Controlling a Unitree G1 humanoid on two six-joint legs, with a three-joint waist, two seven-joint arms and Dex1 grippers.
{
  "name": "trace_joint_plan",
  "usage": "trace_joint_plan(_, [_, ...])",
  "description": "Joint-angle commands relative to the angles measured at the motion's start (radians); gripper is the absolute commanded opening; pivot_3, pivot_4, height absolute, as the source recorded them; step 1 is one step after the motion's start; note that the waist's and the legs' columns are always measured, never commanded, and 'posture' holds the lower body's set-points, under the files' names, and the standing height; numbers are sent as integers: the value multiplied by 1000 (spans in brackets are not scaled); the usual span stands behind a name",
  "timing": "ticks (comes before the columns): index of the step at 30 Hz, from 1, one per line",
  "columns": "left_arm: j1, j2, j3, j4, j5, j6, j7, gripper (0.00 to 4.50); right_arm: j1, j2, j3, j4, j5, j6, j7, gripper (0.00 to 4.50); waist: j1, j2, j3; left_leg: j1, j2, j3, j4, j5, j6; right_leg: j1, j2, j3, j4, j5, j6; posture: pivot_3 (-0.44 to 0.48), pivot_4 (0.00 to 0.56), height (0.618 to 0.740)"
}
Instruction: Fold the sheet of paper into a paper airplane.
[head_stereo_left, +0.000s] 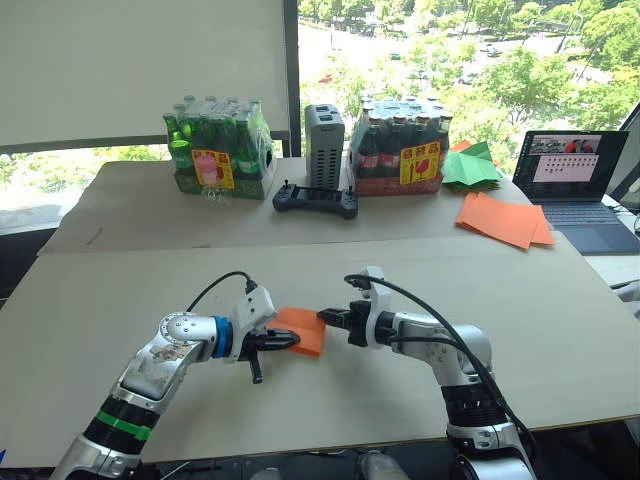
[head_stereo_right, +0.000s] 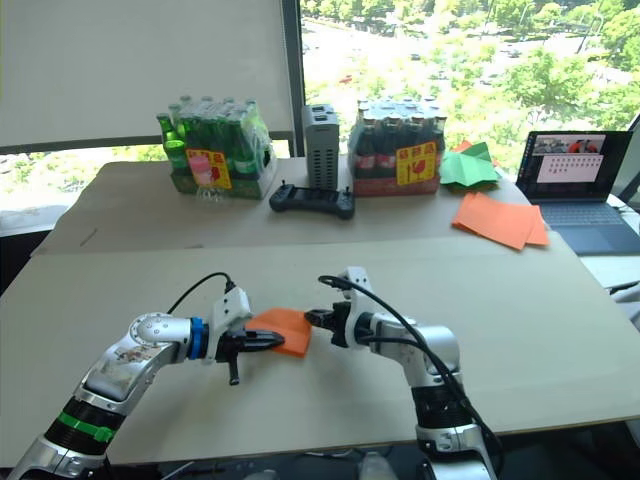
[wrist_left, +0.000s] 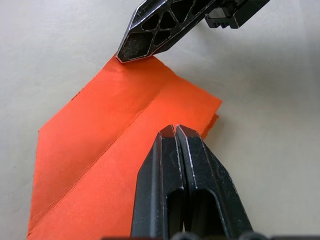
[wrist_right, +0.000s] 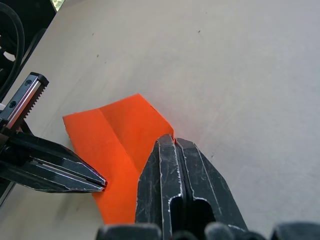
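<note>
Both arms are extended low over the table, bent inward so the grippers face each other. The left gripper (head_stereo_left: 285, 341) is seen with fingers pressed together, as is the right gripper (head_stereo_left: 328, 317), tips nearly meeting.

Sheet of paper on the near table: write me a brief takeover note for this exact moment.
Left gripper: shut, its tip pressing on the sheet of paper.
Right gripper: shut, tip at the sheet's opposite edge.
Sheet: lies flat on the near table between both grippers, partly folded with a centre crease and layered flaps.
Done: early folds.
Left: remaining folds to make the paper airplane.
</note>
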Motion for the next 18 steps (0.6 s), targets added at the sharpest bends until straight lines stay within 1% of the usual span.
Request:
trace_joint_plan(1, [-2,13,2,-31,-6,8,-3,48,9,-20,30,-55,10,-45,22,26,0,0,0,0,0,0,0,0,0,0,0,0,0,0,0,0,150,723])
trace_joint_plan(5, [0,15,0,-29,-4,7,-4,48,34,-64,108,-123,-14,-109,48,26,0,0,0,0,0,0,0,0,0,0,0,0,0,0,0,0,150,723])
trace_joint_plan(9, [4,19,-1,-26,-3,5,-6,48,64,-101,180,-209,-65,-257,70,26,-1,0,0,0,0,0,0,0,0,0,0,0,0,0,0,0,150,723])
trace_joint_plan(12, [8,24,0,-25,-4,5,-9,48,86,-144,250,-252,-135,-381,89,26,0,0,0,0,0,0,0,0,0,0,0,0,0,0,0,0,150,723])
trace_joint_plan(15, [9,28,1,-25,-6,7,-10,48,109,-174,306,-270,-200,-493,99,26,0,0,0,0,0,0,0,0,0,0,0,0,-1,0,0,0,150,723])
trace_joint_plan(18, [14,34,4,-26,-8,11,-11,48,133,-191,344,-261,-246,-560,103,26,0,0,0,0,0,0,0,0,0,0,0,0,-1,0,0,0,150,723])
